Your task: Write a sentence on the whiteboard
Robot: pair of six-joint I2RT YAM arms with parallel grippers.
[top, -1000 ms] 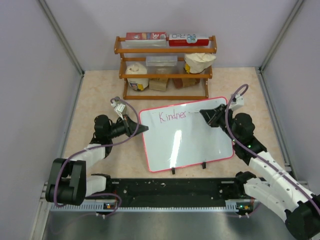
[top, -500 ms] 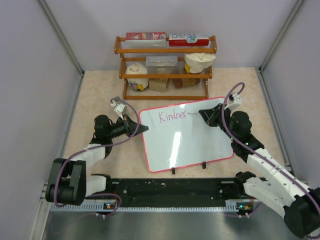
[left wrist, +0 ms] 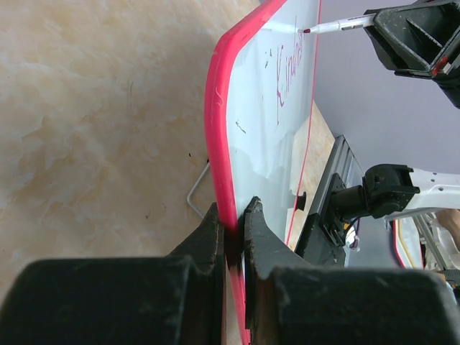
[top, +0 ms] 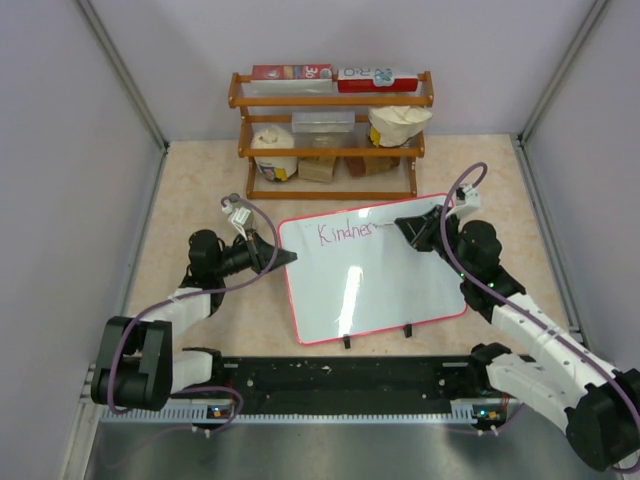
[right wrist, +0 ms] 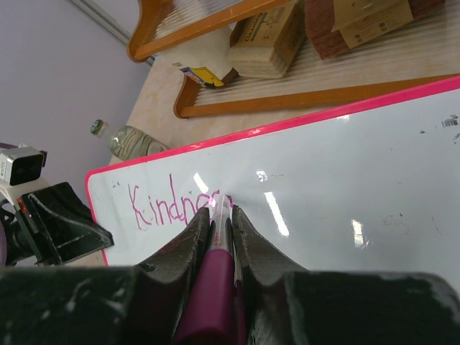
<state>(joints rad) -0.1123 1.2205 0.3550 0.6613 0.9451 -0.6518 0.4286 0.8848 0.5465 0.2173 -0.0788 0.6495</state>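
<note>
A: Sentence (right wrist: pixel 172 207) – where?
B: Pink "Kindnes" in the whiteboard's (top: pixel 380 290) upper-left part, one line.
A: Whiteboard?
B: Sits on the bench (top: pixel 200 190), red frame all round, glare streaks mid-board.
A: Pen?
B: Magenta marker (right wrist: pixel 215 277), tip at the whiteboard surface just right of the last letter – right end effector (top: pixel 405 228) closed narrow round its barrel.
A: Left side?
B: Left end effector (left wrist: pixel 233 228) pinched tight on the whiteboard's left frame edge. Wooden rack (top: pixel 330 130) stands behind the whiteboard, apart from it.
</note>
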